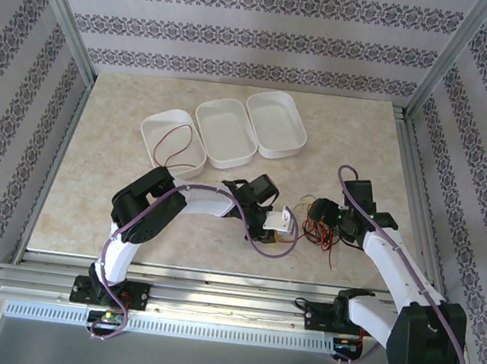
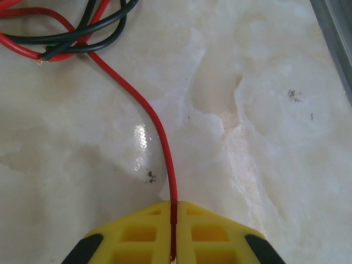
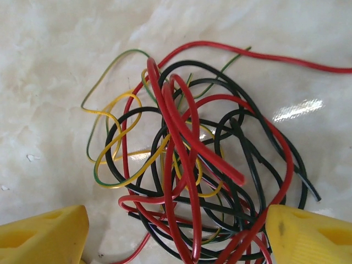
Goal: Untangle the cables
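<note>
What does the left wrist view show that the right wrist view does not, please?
Left wrist: the left gripper shut on one thin red wire, plus a grey metal rail. Right wrist: the right gripper open over a tangled heap of red, black and yellow-green wires. Both: the pale marble-patterned tabletop and red and black wires.

The tabletop (image 2: pixel 264 110) looks like polished marble, glossy with glare spots. The cables (image 3: pixel 190 140) on it wear smooth, shiny plastic sheathing. Beside the cables, the left gripper's (image 2: pixel 174 212) yellow fingers (image 2: pixel 212 236) look matt moulded plastic.
</note>
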Available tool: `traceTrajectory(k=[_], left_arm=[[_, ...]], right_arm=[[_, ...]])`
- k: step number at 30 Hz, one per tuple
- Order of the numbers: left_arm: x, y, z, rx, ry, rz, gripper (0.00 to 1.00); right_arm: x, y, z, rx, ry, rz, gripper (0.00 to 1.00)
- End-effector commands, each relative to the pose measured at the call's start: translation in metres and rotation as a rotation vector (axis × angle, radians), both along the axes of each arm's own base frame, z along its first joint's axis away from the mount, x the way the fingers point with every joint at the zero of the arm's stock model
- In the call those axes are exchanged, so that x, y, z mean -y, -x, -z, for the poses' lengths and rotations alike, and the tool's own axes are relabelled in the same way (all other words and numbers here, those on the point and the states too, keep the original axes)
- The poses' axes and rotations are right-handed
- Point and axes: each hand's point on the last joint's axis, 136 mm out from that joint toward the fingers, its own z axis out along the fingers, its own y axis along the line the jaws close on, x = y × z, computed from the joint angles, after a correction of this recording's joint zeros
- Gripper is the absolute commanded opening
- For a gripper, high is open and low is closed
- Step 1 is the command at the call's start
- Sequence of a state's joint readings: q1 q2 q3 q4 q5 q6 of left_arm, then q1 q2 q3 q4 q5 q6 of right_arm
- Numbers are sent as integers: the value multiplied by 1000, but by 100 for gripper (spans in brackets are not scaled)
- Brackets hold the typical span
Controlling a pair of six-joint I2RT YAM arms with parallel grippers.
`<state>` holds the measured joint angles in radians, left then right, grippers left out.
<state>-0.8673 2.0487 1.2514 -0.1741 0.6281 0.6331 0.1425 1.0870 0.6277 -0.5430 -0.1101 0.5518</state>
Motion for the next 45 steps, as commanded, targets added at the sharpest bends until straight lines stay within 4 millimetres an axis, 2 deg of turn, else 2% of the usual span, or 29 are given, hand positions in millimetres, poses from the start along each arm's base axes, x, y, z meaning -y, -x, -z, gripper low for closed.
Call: traceTrajectory(k=[1, 8, 14, 19, 23, 25, 34, 42, 45], left_arm=[[-1, 17, 9, -32, -10, 33, 0], [-5, 14, 2, -6, -12, -4, 0], [-17, 10, -9, 26, -21, -68, 0], [-33, 5, -21, 28, -1, -133, 0], [-47, 2, -21, 38, -14, -180, 0], [-52, 0, -23, 40, -15, -202, 0], [-91, -12, -23, 71, -68, -342, 0], [-122, -13, -39, 114, -65, -432, 0], [-126, -14, -46, 113, -34, -460, 0]], right_arm=[[0, 2, 10, -21, 23, -5, 80], [-1, -1, 19, -36, 50, -13, 73], [5, -1, 27, -57, 86, 5, 61], [11, -8, 27, -54, 115, 22, 45], [12, -11, 30, -65, 120, 31, 26], [13, -12, 32, -74, 122, 36, 20], [21, -12, 30, -60, 140, 64, 18], [32, -13, 27, -52, 157, 96, 18], [35, -13, 24, -42, 161, 105, 19]])
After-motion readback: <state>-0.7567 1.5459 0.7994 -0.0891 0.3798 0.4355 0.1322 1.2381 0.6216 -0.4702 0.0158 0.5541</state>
